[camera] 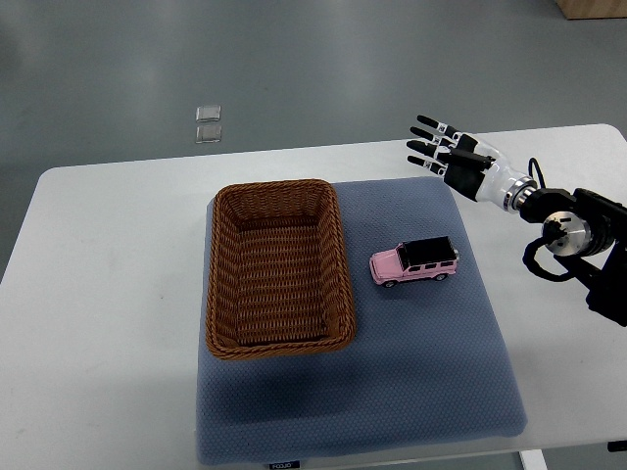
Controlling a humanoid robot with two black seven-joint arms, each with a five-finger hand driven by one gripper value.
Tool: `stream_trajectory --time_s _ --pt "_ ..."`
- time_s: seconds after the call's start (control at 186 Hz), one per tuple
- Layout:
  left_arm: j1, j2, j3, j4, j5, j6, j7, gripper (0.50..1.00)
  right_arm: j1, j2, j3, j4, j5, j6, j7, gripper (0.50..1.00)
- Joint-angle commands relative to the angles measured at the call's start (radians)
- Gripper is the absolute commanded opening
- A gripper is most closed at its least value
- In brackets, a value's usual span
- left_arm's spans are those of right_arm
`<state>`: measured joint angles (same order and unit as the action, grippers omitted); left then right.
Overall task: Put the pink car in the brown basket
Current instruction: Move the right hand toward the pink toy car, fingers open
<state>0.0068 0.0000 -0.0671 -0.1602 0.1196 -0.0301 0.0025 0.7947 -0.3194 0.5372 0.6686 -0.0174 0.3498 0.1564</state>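
**Pink car's still on the mat, my hand's up in the air**

So here's the view from above. The pink car with its black roof is sitting on the blue-grey mat, on its wheels, nose pointing left toward the brown basket. It's near the basket's right wall but not touching it, there's a strip of mat between them. The basket itself has nothing in it and sits on the left part of the mat, and the mat lies on the white counter.

My right hand comes in from the right edge and hangs over the far right corner of the mat, well apart from the car. My fingers are spread and stretched out straight, pointing left, holding nothing.

My left arm doesn't show at all.

Beyond the counter there are two small clear squares lying on the grey floor.
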Motion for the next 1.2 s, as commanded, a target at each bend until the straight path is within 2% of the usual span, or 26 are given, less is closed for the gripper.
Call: stream_trajectory --time_s 0.0,0.408,0.553,0.822,0.972,1.192 --pt "-0.001 0.000 0.000 -0.001 0.000 -0.001 -0.001 1.000 0.001 0.000 0.000 -0.001 -0.001 0.000 0.000 0.924" --pt "-0.001 0.000 0.003 0.007 0.000 0.001 -0.004 1.000 0.012 -0.018 -0.005 -0.001 -0.122 0.017 0.014 0.924" --pt "-0.001 0.000 0.003 0.004 0.000 0.001 -0.004 1.000 0.014 -0.032 -0.003 0.003 -0.251 0.038 0.026 0.924" --pt "-0.001 0.000 0.003 0.005 0.000 0.001 -0.004 1.000 0.038 -0.115 -0.005 0.009 -0.671 0.124 0.132 0.924" --pt "0.001 0.000 0.003 0.004 0.000 0.001 -0.004 1.000 0.041 -0.173 -0.005 0.045 -0.854 0.201 0.190 0.924" --pt "0.001 0.000 0.003 0.004 0.000 0.001 -0.004 1.000 0.067 -0.225 -0.031 0.094 -1.061 0.207 0.210 0.924"
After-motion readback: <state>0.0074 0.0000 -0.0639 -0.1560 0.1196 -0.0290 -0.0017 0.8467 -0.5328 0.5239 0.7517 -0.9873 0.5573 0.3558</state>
